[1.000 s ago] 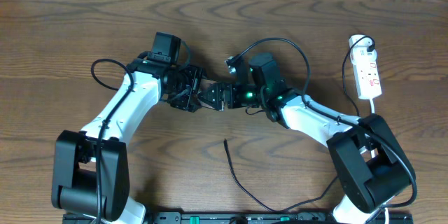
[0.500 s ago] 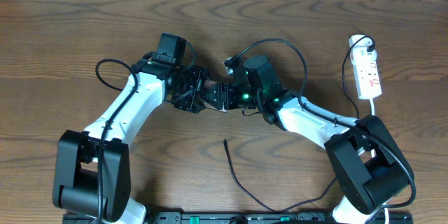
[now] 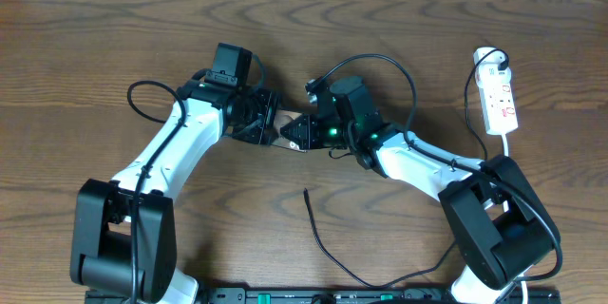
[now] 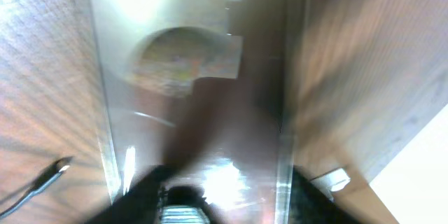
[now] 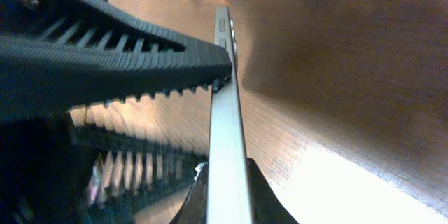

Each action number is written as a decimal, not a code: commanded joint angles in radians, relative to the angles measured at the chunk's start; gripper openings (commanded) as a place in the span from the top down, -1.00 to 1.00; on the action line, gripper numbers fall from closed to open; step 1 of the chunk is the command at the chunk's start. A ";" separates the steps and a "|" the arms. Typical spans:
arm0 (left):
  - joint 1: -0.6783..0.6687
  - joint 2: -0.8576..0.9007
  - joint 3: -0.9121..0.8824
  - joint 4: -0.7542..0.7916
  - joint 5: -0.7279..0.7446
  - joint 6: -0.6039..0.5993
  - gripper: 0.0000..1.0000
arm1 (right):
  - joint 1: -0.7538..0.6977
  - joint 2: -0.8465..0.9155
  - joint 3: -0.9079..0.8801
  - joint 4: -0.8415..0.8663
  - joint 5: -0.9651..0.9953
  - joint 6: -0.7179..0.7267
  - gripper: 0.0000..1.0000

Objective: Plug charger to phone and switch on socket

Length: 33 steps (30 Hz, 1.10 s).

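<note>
Right between the fingers of the left gripper: the phone, raised off the table, glossy brown face and pale round patch turned toward the wrist. Spread wide across the slab's width, apparently clamping its two long edges. Just ahead of those fingertips, the right gripper, pressed together to a point, one ribbed finger touching the thin metal rim by the side buttons; no pinch on anything visible. Probably stiff, light, slick on the glass and liable to crack if dropped, so best taken by the metal edges, never the face, leaving the port end free. Farther off, below both grippers toward the arm bases, the charger, limp and thin, lying untouched with its free end aimed at them; best gripped just behind the connector tip. Farthest, well beyond the right gripper's outer side, the socket.
</note>
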 commanded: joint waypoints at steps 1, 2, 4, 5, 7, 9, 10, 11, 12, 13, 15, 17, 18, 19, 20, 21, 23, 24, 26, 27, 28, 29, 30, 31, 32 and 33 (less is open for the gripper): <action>-0.003 -0.022 0.022 -0.004 -0.020 0.002 0.27 | 0.005 -0.004 0.016 0.011 -0.018 -0.015 0.98; -0.003 -0.022 0.022 -0.004 -0.020 0.012 0.10 | 0.003 -0.004 0.016 0.011 -0.018 -0.015 0.98; -0.002 -0.023 0.022 -0.003 -0.019 0.050 -0.31 | -0.013 -0.004 0.016 0.011 -0.018 -0.016 0.98; -0.002 -0.023 0.022 -0.004 -0.016 0.073 -0.50 | -0.024 -0.004 0.016 0.011 -0.018 -0.016 0.98; 0.002 -0.026 0.022 -0.003 0.016 0.117 -0.70 | -0.050 -0.004 0.016 0.010 -0.018 -0.016 0.98; 0.010 -0.034 0.022 -0.003 0.060 0.150 -0.78 | -0.081 -0.004 0.016 0.006 -0.018 -0.016 0.98; 0.016 -0.040 0.022 -0.002 0.084 0.169 -0.79 | -0.103 -0.004 0.016 0.003 -0.023 -0.016 0.98; 0.022 -0.046 0.022 0.002 0.104 0.188 -0.79 | -0.120 -0.004 0.016 0.003 -0.027 -0.016 0.98; 0.033 -0.056 0.022 0.013 0.141 0.224 -0.81 | -0.150 -0.004 0.016 0.003 -0.042 -0.004 0.98; 0.042 -0.068 0.022 0.027 0.171 0.256 -0.81 | -0.180 -0.004 0.016 0.004 -0.056 0.040 0.98; 0.055 -0.087 0.022 0.052 0.204 0.303 -0.82 | -0.218 -0.004 0.016 0.006 -0.072 0.109 0.98; 0.071 -0.111 0.022 0.095 0.240 0.356 -0.82 | -0.273 -0.004 0.016 0.030 -0.127 0.231 0.98; 0.076 -0.117 0.022 0.111 0.251 0.367 -0.82 | -0.293 -0.004 0.016 0.050 -0.157 0.295 0.98; 0.081 -0.122 0.022 0.121 0.257 0.368 -0.82 | -0.309 -0.004 0.016 0.074 -0.185 0.362 0.98; 0.085 -0.123 0.022 0.129 0.261 0.368 -0.83 | -0.322 -0.004 0.016 0.101 -0.211 0.433 0.98; 0.091 -0.123 0.022 0.142 0.271 0.367 -0.83 | -0.332 -0.004 0.016 0.139 -0.241 0.541 0.98; 0.097 -0.123 0.022 0.148 0.273 0.367 -0.83 | -0.339 -0.004 0.016 0.203 -0.275 0.747 0.98; 0.101 -0.123 0.022 0.151 0.274 0.367 -0.83 | -0.338 -0.004 0.016 0.246 -0.290 0.863 0.97; 0.106 -0.123 0.022 0.169 0.274 0.365 -0.84 | -0.332 -0.004 0.016 0.335 -0.313 1.006 0.98; 0.106 -0.123 0.022 0.179 0.274 0.362 -0.83 | -0.327 -0.004 0.016 0.381 -0.323 1.061 0.97; 0.106 -0.123 0.022 0.194 0.274 0.356 -0.83 | -0.321 -0.004 0.016 0.428 -0.336 1.116 0.97; 0.106 -0.123 0.022 0.219 0.273 0.339 -0.84 | -0.312 -0.004 0.016 0.472 -0.348 1.186 0.98; 0.106 -0.123 0.022 0.253 0.273 0.312 -0.83 | -0.298 -0.004 0.016 0.516 -0.351 1.270 0.97; 0.106 -0.123 0.022 0.272 0.272 0.294 -0.83 | -0.290 -0.004 0.016 0.533 -0.350 1.299 0.97; 0.106 -0.123 0.022 0.289 0.269 0.277 -0.84 | -0.276 -0.004 0.016 0.555 -0.341 1.339 0.97; 0.106 -0.123 0.022 0.310 0.266 0.256 -0.83 | -0.263 -0.004 0.016 0.573 -0.329 1.365 0.97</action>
